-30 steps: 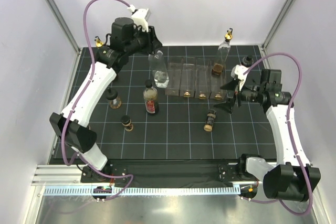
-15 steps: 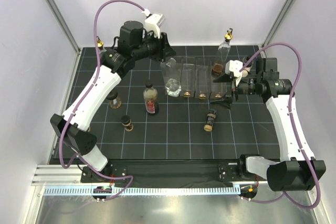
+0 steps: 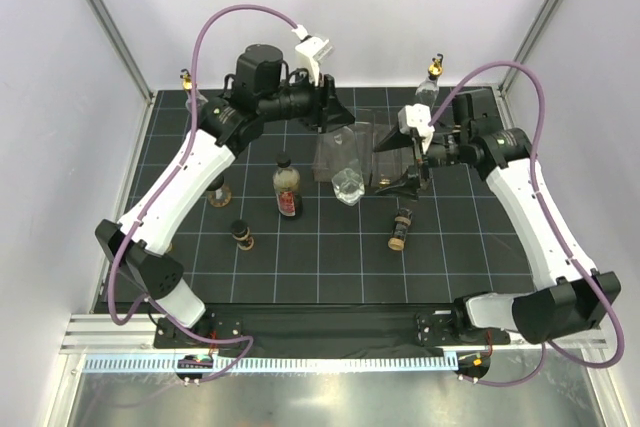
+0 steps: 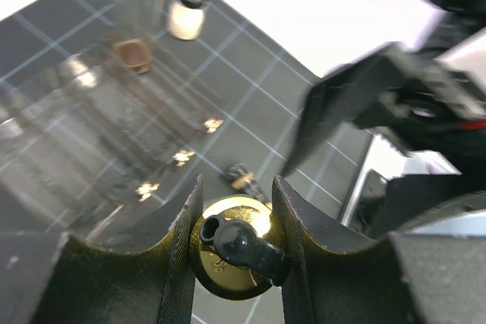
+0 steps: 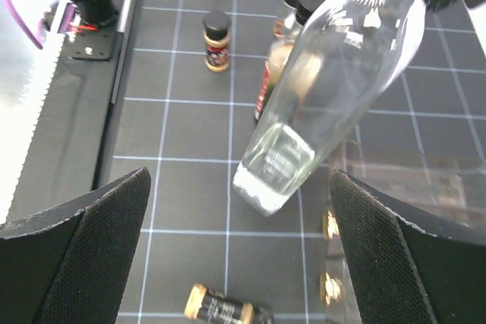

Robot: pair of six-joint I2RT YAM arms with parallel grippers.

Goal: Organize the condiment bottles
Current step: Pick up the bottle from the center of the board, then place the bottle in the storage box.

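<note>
Left gripper (image 4: 237, 214): fingers pinched on the gold pourer spout (image 4: 228, 252) of a tall clear bottle (image 3: 347, 162), which hangs tilted with its base by the front edge of the clear compartment rack (image 3: 365, 137). Right gripper (image 3: 393, 164): jaws spread wide, empty, just beside that base. Step judged: passing this bottle to the right gripper; next move calls for closing the right jaws on it and opening the left.
</note>
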